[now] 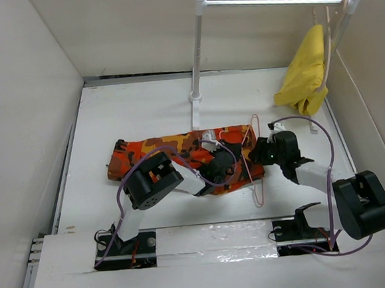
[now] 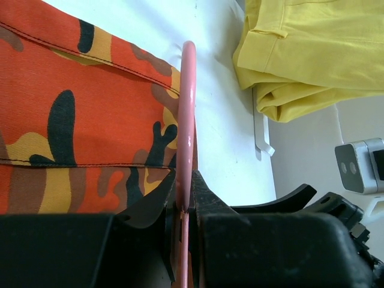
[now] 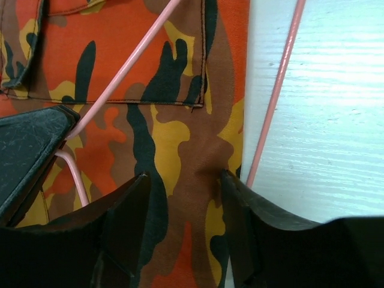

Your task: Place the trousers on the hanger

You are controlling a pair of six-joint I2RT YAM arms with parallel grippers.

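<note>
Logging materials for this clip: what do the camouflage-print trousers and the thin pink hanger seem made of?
The orange camouflage-print trousers look like matte woven cloth, perhaps cotton: fine weave, dark stitched seams. The thin salmon-pink hanger looks like coated wire or plastic, I cannot tell which: smooth, glossy, with a highlight.

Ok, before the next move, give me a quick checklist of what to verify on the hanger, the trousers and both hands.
1. Left hand shut on the hanger: ok, the pink wire is pinched between its fingers.
2. Right hand ready to grasp: ok, open over the edge of the trousers.
3. Trousers on the hanger: not ok, they lie flat on the table with a wire across the cloth.
4. Room on the rail: ok, only the yellow cloth hangs at its right end.
5. Right hand touching the cloth: cannot tell.
</note>
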